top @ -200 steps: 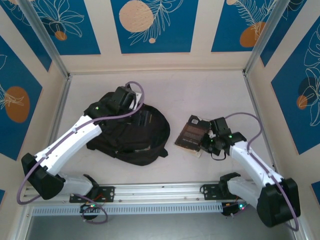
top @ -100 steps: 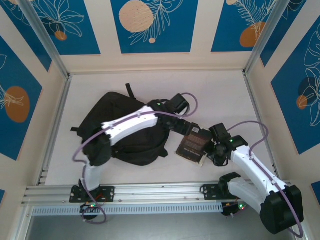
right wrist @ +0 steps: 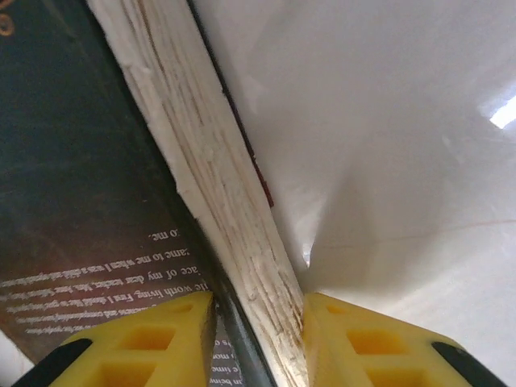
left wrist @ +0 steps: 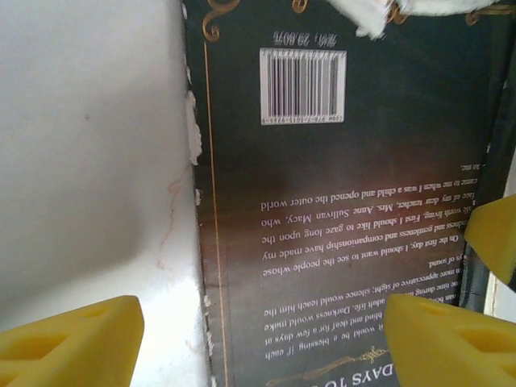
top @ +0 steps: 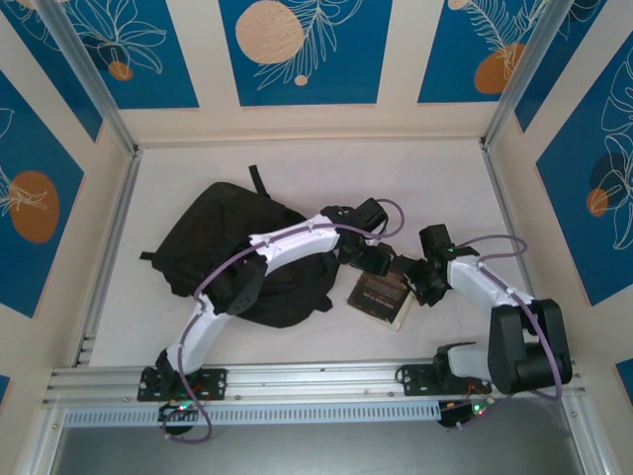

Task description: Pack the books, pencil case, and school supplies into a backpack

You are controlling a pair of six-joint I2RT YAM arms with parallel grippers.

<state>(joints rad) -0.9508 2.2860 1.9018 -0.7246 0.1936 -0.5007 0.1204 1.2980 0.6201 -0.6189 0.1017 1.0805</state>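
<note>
1. Top external: the black book (top: 381, 295) lay flat on the table (top: 425, 178), and the backpack (top: 227, 252) sat just beside the book's left edge, looking closed or only slightly open. The left gripper (top: 376, 259) hung over the book's far corner, its arm reaching across the backpack. The right gripper (top: 420, 282) was at the book's right edge. No other books or supplies were plain to see around the book.

2. Left wrist: the book's back cover, with its barcode (left wrist: 302, 86) toward the far end, filled the space under the camera. The left gripper's jaws stood wide open. One yellow fingertip (left wrist: 72, 339) was over bare table off the book's long edge. The other was over the cover itself, so nothing was held.

3. Right wrist: the right gripper's jaws were closing on the book's pale page edge (right wrist: 218, 185). One pad (right wrist: 137, 339) was on the cover side and the other on the table side, so that edge seemed lifted a little off the table.

4. Judgement: the step in hand looked like picking up the first book for packing. Next, the right arm probably had to raise its edge higher. The left gripper then had to shift until both fingers straddled the book's thickness before closing. After that the book needed carrying to the backpack's opening, which first had to be found or widened.
</note>
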